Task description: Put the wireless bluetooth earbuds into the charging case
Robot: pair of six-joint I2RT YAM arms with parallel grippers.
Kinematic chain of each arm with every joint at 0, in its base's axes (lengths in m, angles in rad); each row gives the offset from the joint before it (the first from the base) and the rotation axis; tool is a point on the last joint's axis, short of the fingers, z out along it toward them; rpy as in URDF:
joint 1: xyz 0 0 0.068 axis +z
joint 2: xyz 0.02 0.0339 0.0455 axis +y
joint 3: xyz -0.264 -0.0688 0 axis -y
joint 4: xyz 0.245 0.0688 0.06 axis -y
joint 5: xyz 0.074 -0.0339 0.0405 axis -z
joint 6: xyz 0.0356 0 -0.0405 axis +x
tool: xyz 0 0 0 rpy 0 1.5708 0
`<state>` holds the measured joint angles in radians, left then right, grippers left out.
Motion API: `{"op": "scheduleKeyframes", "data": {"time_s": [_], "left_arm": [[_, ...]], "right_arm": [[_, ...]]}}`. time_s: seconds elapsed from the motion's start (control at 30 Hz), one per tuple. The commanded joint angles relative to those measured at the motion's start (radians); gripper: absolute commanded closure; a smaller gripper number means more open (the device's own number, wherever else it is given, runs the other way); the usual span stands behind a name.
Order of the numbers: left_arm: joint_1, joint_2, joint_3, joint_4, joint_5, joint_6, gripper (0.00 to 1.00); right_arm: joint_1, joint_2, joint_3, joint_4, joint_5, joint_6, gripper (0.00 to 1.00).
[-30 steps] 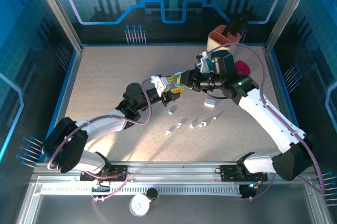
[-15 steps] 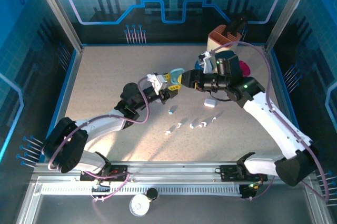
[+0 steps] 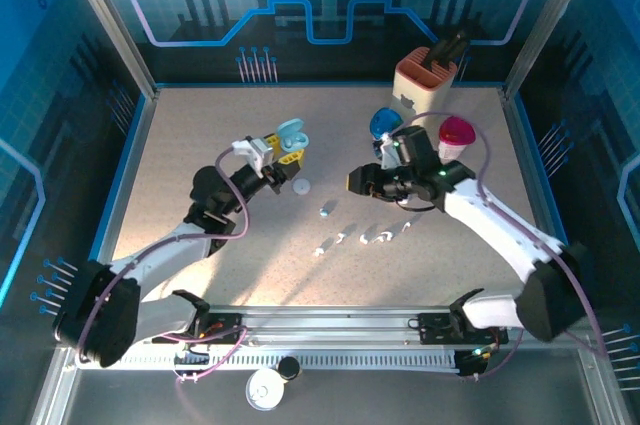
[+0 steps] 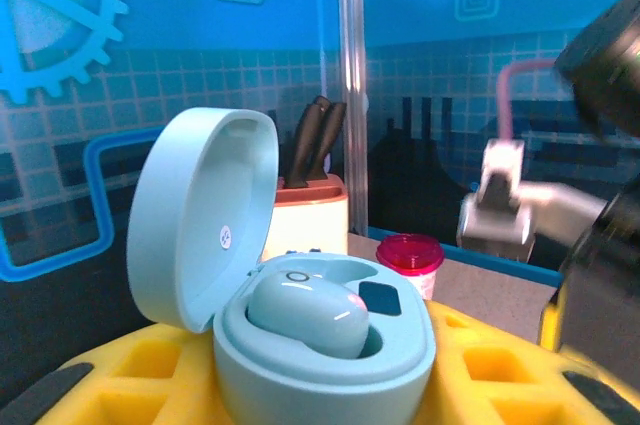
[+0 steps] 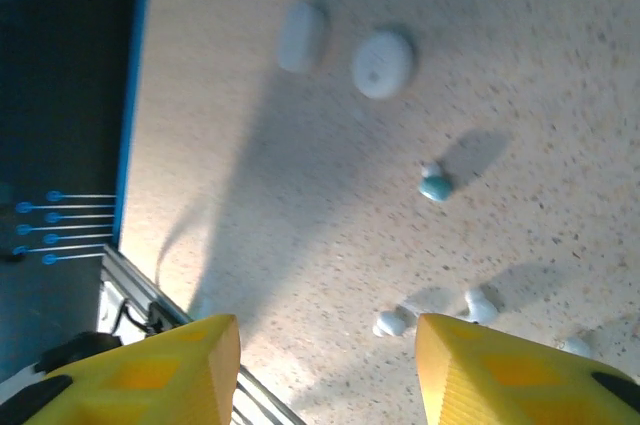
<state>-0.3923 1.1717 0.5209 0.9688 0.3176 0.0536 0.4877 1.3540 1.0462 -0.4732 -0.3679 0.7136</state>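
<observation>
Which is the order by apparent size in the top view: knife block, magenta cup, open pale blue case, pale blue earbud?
1. knife block
2-3. magenta cup and pale blue case look alike; the case is held up nearer the camera, so I do not rank them
4. pale blue earbud, clearly smallest

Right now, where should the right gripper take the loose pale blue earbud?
Probably across its small body, from straight above: the pale blue earbud lies low on the table, apart from the white earbuds, leaving the open right gripper room either side.
</observation>
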Motion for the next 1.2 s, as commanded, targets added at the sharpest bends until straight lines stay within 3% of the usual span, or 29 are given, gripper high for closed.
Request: {"op": "scheduleKeyframes", "data": {"time_s": [0.0, 0.23, 0.43, 1.17], "left_arm": [[0.025, -0.056, -0.026, -0.041, -0.021, -0.013, 0.62], [0.03, -0.077, -0.03, -0.061, -0.016, -0.017, 0.61], [0.032, -0.071, -0.015, -0.071, 0.0, -0.018, 0.61], [0.03, -0.082, -0.031, -0.074, 0.02, -0.043, 0.61]], "right_arm": [[0.027, 0.109, 0.011, -0.013, -0.031, 0.047, 0.51], [0.079, 0.33, 0.03, 0.149, -0.137, 0.171, 0.53], [0.108, 0.451, 0.065, 0.182, -0.16, 0.204, 0.53], [0.1, 0.617, 0.123, 0.273, -0.113, 0.258, 0.57]]}}
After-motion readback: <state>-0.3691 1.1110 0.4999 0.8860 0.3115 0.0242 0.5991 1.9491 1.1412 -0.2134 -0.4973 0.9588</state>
